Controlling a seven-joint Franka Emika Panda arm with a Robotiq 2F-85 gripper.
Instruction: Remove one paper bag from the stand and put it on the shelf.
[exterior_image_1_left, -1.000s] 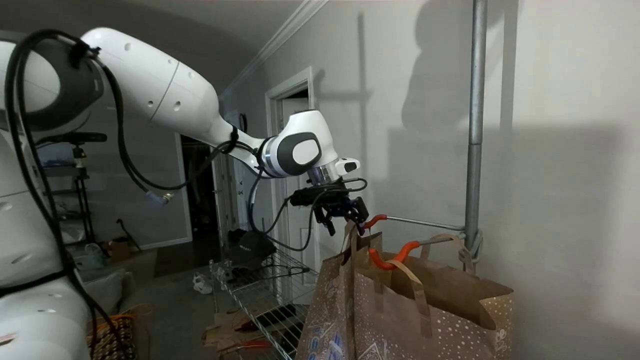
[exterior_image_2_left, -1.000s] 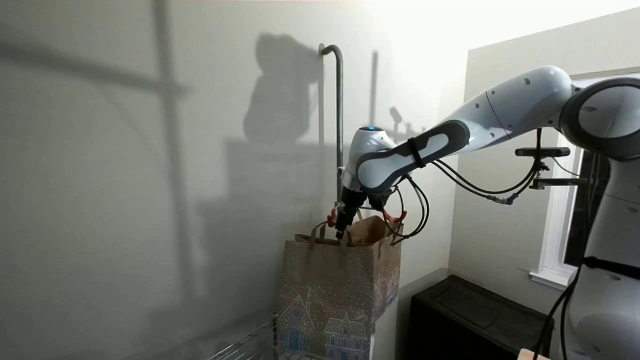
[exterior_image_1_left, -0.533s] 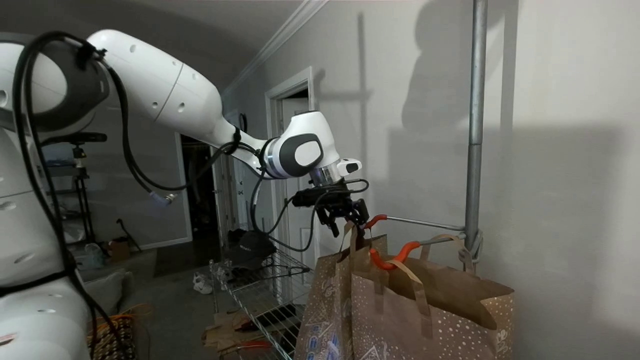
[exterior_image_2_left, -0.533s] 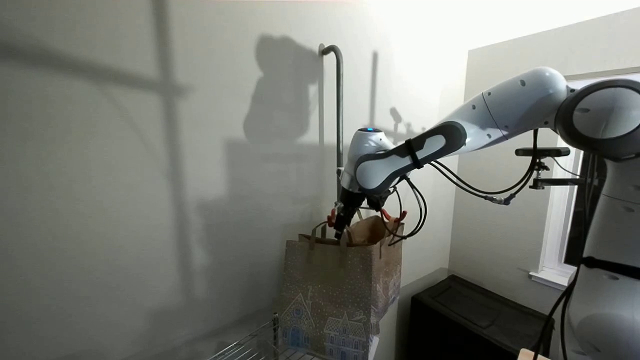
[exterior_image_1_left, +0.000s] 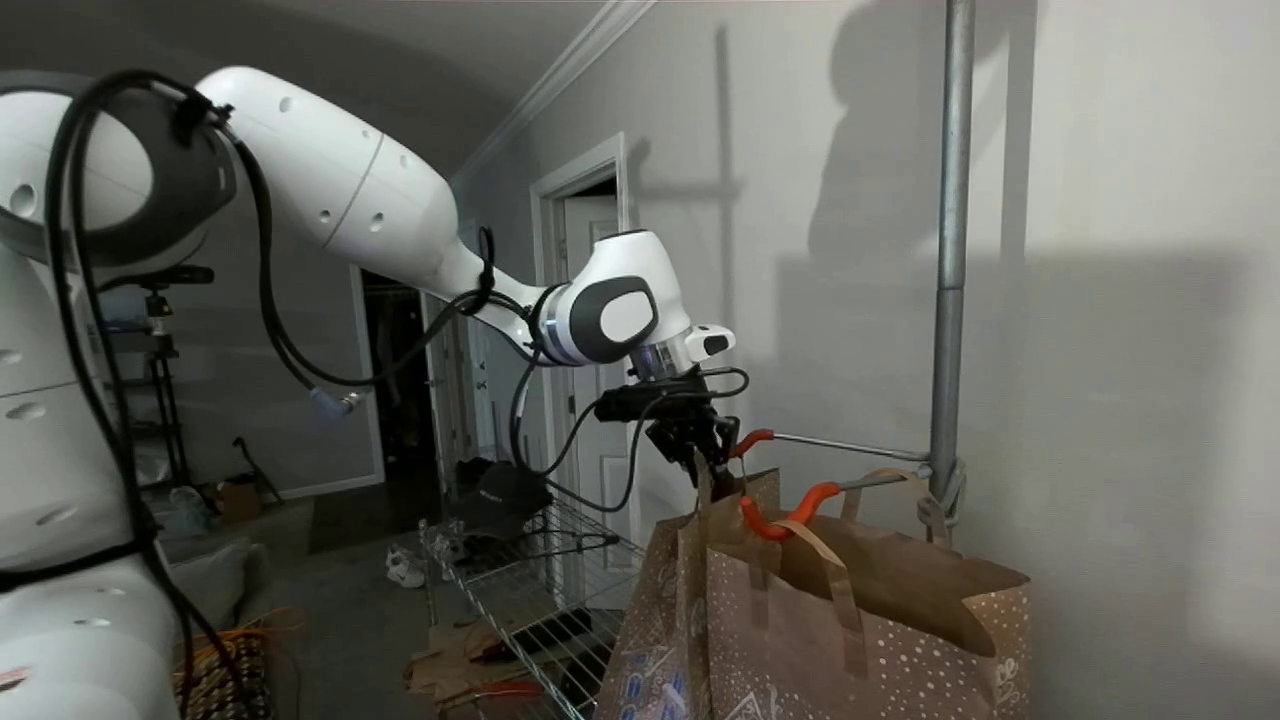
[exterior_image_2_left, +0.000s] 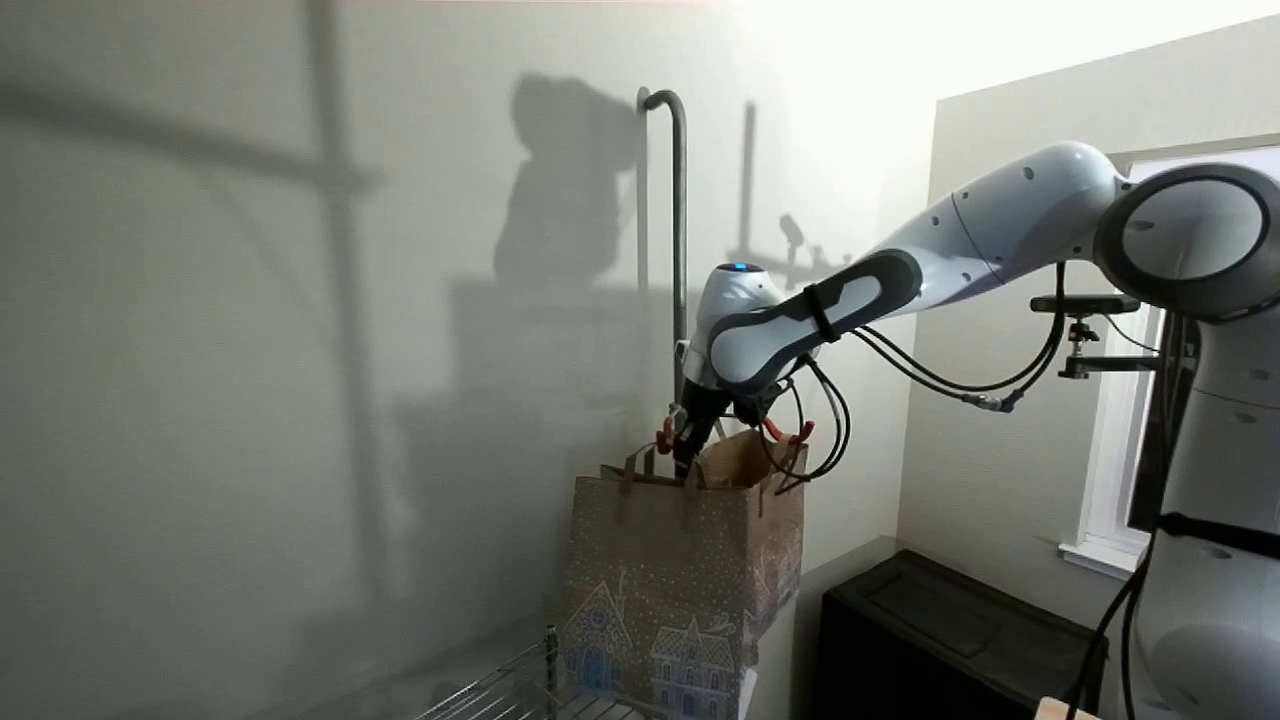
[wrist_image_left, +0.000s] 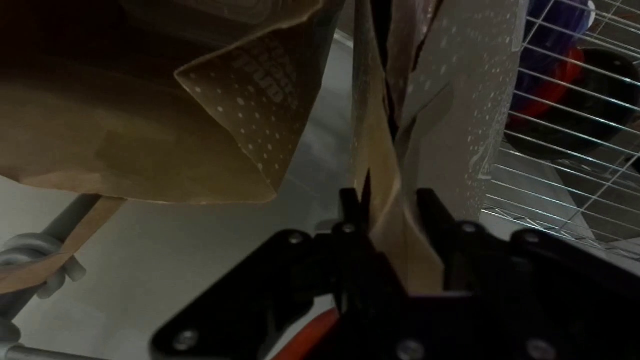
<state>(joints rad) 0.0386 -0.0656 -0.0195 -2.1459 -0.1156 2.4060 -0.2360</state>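
Securing the grip looks like your step now, so begin at the claw (wrist_image_left: 388, 197). Its two fingers stand close on either side of the crumpled top of the paper bag (wrist_image_left: 457, 130); whether they bear on the paper, you cannot tell from these views. The bag is roughly upright beneath the claw in both exterior views, its mouth a narrow slit in the wrist view. Draw the fingers fully together and watch the paper crease before lifting; a deep bite on doubled paper should spare the thin kraft from tearing.

Just beside the claw, mind the red-tipped hook (exterior_image_1_left: 756, 438). Rise straight up past its tip before going sideways; whether your bag's handle rides on it is hidden. Close by, the second bag (exterior_image_1_left: 800, 640) hangs with a handle over the lower hook (exterior_image_1_left: 770, 526), and a sideways tug would likely drag it. Beyond it rises the pole (exterior_image_1_left: 953, 250), probably the stand meant. Farther off, the wire rack (exterior_image_2_left: 551, 650) is likely your shelf: carry the bag there bottom first, and slowly.
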